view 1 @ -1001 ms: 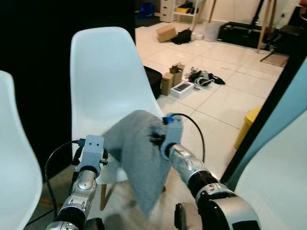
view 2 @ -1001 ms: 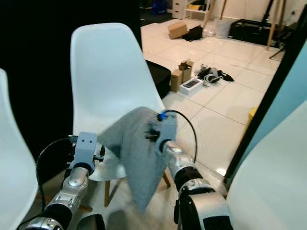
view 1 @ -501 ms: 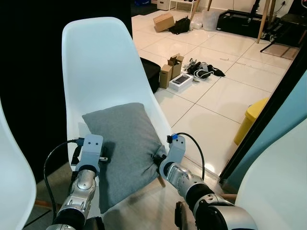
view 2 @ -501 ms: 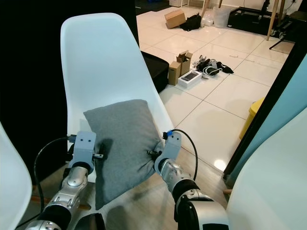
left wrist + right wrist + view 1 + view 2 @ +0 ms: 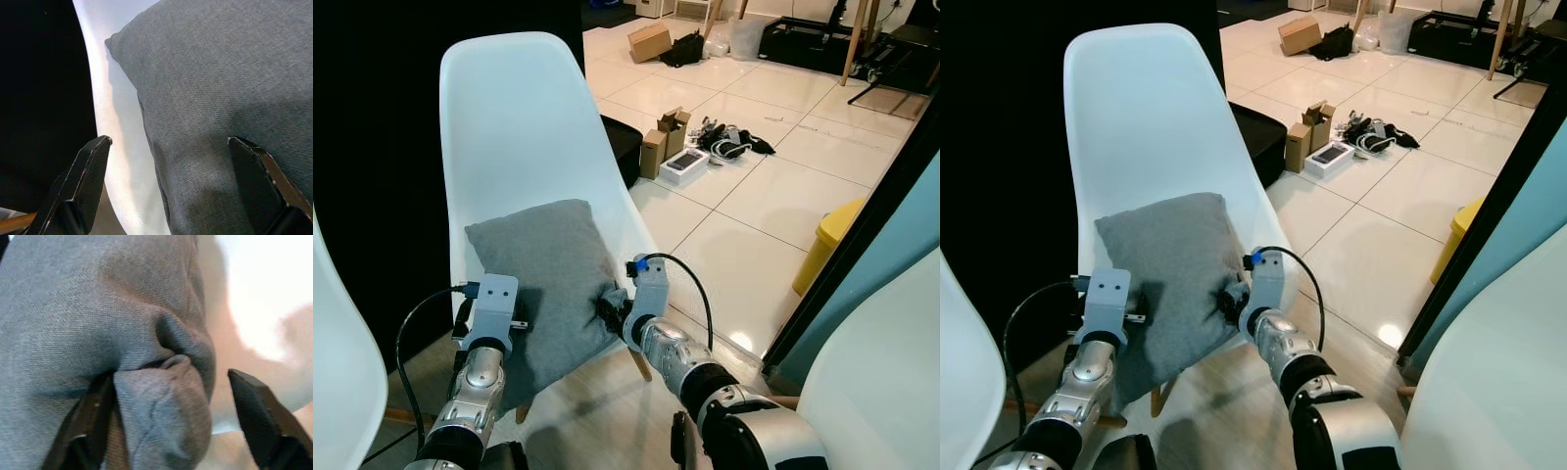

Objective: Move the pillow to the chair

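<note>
The grey pillow (image 5: 540,284) lies on the white chair (image 5: 514,137) seat. The right gripper (image 5: 171,396), fingers parted, has a bunched corner between them; the left gripper (image 5: 171,181) straddles the opposite edge, spread. Withdraw both straight back, avoiding dragging fabric.

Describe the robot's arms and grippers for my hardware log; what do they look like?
Both arms are silver metal with black joint bands. The left gripper and right gripper each have two long black fingers. Each wrist carries a grey box-shaped camera housing with a looping black cable; the right one's has a blue plug.
</note>
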Tool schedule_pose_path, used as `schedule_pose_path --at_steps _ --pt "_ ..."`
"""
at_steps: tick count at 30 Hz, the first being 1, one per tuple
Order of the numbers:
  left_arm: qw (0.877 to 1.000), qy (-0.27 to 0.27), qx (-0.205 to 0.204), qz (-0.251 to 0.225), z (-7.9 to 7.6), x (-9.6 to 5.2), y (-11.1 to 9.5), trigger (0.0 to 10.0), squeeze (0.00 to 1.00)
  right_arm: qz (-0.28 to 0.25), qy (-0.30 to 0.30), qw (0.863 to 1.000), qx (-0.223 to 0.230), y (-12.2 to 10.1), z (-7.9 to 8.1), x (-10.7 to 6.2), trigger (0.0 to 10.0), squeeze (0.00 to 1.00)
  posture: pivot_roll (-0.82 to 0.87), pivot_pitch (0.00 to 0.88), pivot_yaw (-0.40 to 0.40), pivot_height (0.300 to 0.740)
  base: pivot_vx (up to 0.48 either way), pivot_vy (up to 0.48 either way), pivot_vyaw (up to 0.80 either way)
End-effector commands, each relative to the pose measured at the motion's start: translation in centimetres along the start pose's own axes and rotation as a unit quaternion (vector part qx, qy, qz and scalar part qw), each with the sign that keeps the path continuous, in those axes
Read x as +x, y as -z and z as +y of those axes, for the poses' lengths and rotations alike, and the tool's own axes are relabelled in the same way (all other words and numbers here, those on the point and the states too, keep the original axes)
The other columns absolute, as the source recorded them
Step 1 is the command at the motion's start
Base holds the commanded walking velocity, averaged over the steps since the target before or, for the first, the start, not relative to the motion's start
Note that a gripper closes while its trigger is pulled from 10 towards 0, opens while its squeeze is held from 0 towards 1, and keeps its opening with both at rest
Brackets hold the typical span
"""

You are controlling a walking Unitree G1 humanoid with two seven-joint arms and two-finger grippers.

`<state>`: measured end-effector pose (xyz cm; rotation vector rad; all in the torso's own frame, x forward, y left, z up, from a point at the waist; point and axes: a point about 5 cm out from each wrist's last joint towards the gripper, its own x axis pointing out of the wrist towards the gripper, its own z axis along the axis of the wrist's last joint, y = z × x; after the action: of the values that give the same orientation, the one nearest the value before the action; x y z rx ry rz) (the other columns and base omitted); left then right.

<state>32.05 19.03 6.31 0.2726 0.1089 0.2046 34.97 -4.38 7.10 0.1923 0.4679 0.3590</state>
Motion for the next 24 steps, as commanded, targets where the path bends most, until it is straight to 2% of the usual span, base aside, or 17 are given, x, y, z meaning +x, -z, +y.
schedule_pose_path --at_steps 1,2,3,4,5,8,9,10,13,16,17,24 --pt "1.000 0.008 0.011 0.013 0.0 -0.1 0.5 10.0 0.00 0.007 -0.001 1.000 -0.020 1.1 0.0 -0.2 10.0 1.00 -0.06 0.106 0.006 0.541 0.000 0.000 0.00" --pt "1.000 0.008 0.011 0.013 0.0 -0.1 0.5 10.0 0.00 0.007 -0.001 1.000 -0.020 1.1 0.0 -0.2 10.0 1.00 -0.06 0.106 0.006 0.541 0.000 0.000 0.00" --pt "1.000 0.009 0.011 0.014 0.0 -0.1 0.5 10.0 0.00 -0.010 0.009 0.999 -0.045 0.4 -1.3 -0.4 10.0 1.00 -0.07 0.104 0.007 0.541 0.000 0.000 0.00" --pt "1.000 0.009 0.011 0.014 0.0 -0.1 0.5 10.0 0.00 -0.010 0.009 0.999 -0.045 0.4 -1.3 -0.4 10.0 1.00 -0.07 0.104 0.007 0.541 0.000 0.000 0.00" --pt "1.000 0.010 0.011 0.014 -0.1 0.0 0.5 10.0 0.00 -0.036 0.010 0.997 -0.068 -0.6 -2.5 -0.7 10.0 1.00 -0.07 0.101 0.010 0.541 0.000 0.000 0.00" --pt "1.000 0.011 0.010 0.015 -0.1 0.1 0.4 10.0 0.00 -0.058 0.008 0.995 -0.081 -1.5 -3.4 -1.0 10.0 1.00 -0.08 0.100 0.014 0.541 0.000 0.000 0.00" --pt "1.000 0.012 0.009 0.014 -0.2 0.1 0.3 10.0 0.00 -0.082 0.010 0.994 -0.079 -2.4 -4.3 -1.3 10.0 0.00 -0.08 0.097 0.015 0.541 0.000 0.000 0.00" --pt "1.000 0.012 0.009 0.014 -0.2 0.1 0.3 10.0 0.00 -0.082 0.010 0.994 -0.079 -2.4 -4.3 -1.3 10.0 0.00 -0.08 0.097 0.015 0.541 0.000 0.000 0.00" --pt "1.000 0.013 0.008 0.013 -0.2 0.4 0.0 10.0 0.00 -0.145 -0.004 0.989 -0.020 -4.4 -5.5 -2.0 10.0 0.00 -0.09 0.087 0.024 0.551 0.000 0.000 0.00" --pt "1.000 0.012 0.008 0.013 -0.1 0.5 -0.1 10.0 0.00 -0.158 -0.010 0.987 -0.004 -4.7 -5.6 -2.1 10.0 0.00 -0.09 0.087 0.024 0.556 0.000 0.000 0.00" --pt "1.000 0.011 0.010 0.011 0.0 0.6 -0.2 10.0 0.00 -0.174 -0.025 0.984 0.025 -5.1 -5.3 -2.1 10.0 0.00 -0.09 0.080 0.030 0.566 0.000 0.000 0.00" --pt "1.000 0.007 0.008 0.007 0.3 0.8 -0.4 10.0 0.00 -0.174 -0.052 0.983 0.040 -4.6 -4.6 -2.0 10.0 0.00 -0.10 0.076 0.032 0.591 0.000 0.000 0.00"
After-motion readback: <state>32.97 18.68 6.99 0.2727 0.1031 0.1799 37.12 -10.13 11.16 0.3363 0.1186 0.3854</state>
